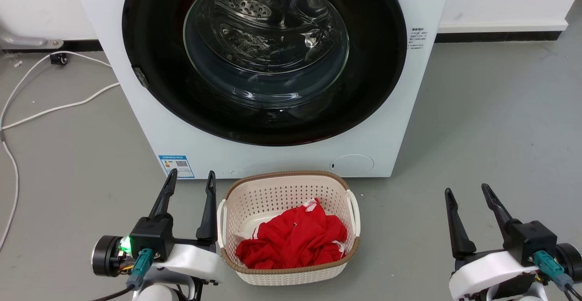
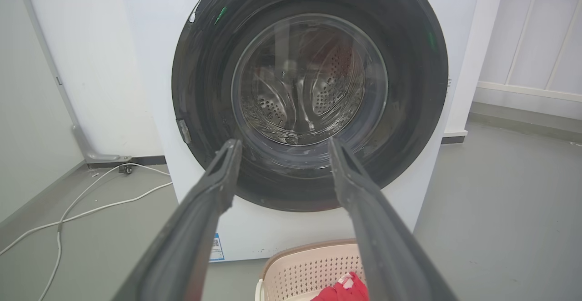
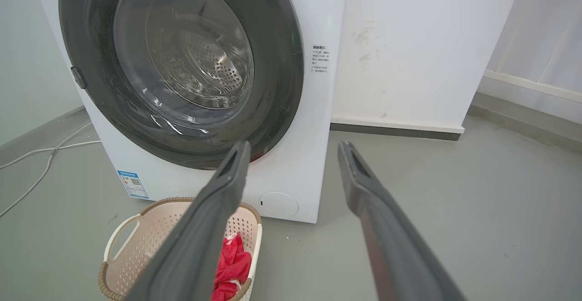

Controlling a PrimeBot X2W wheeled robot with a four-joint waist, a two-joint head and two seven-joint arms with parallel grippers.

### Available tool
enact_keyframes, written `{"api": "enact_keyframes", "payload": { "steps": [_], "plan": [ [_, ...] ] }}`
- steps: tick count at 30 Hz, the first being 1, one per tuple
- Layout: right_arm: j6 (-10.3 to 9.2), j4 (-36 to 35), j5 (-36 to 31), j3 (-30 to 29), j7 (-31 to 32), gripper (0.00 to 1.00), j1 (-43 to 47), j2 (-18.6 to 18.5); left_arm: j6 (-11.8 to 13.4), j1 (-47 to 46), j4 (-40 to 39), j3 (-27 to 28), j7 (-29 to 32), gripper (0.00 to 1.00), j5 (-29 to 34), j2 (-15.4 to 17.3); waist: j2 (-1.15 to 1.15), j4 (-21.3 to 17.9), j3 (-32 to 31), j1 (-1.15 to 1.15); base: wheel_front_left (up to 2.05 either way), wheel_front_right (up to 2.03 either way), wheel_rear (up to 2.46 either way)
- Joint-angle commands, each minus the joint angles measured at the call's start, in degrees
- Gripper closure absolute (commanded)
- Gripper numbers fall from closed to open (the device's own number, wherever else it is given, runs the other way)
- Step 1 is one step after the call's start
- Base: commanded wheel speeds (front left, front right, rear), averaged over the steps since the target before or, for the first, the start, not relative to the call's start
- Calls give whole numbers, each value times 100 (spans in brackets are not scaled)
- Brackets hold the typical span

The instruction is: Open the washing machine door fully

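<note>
Ahead, door (image 1: 263, 60) (shut) well beyond left end effector (image 1: 191, 173), right end effector (image 1: 467, 188), both spread.

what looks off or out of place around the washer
Nothing looks damaged or spilled. The washing machine door is shut and flush, and the laundry basket stands upright before it with red clothing inside. The only untidy thing is a white cable trailing loose across the floor on the robot's left.
</note>
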Motion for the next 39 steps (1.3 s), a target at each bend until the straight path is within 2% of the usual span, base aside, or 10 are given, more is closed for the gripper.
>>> {"api": "enact_keyframes", "payload": {
  "steps": [1,2,3,4,5,9,11,24,32,39],
  "plan": [
    [-4,22,36,1,-25,0,-62,24,-25,-9,17,19,-43,0,3,-5,0,-2,-4,0,0,0,0],
    [-4,31,51,0,-15,0,-62,24,-26,-1,15,24,-43,0,5,-9,0,-4,-6,0,0,0,0],
    [-4,36,58,1,-9,52,-64,24,-26,7,16,29,-42,0,8,-13,0,-4,-8,0,0,0,0],
    [-4,37,96,1,-17,93,-69,24,-28,14,17,29,-42,0,10,-19,0,-4,-7,0,0,0,0],
    [-4,42,117,0,-20,100,-71,24,-27,17,18,33,-42,0,13,-22,0,-5,-6,0,0,0,0],
    [-4,35,340,-10,-85,100,-85,24,-36,25,17,41,-42,0,24,-32,0,-8,0,0,0,0,0],
    [-4,80,1010,-29,-163,100,-94,24,-21,25,22,58,-42,0,7,-41,0,-6,4,0,0,0,0],
    [-3,7,7805,1,-432,100,-543,22,-34,18,26,93,-30,0,-7,-71,0,-39,32,0,0,0,0],
    [-3,-30,9100,-349,160,100,-1403,-110,-26,-111,-46,121,-30,0,13,-80,0,-86,202,0,0,0,0],
    [-3,865,9704,-472,681,100,-2923,-719,-52,-294,-75,109,-30,0,27,-86,0,-47,461,0,0,0,0]
  ]
}}
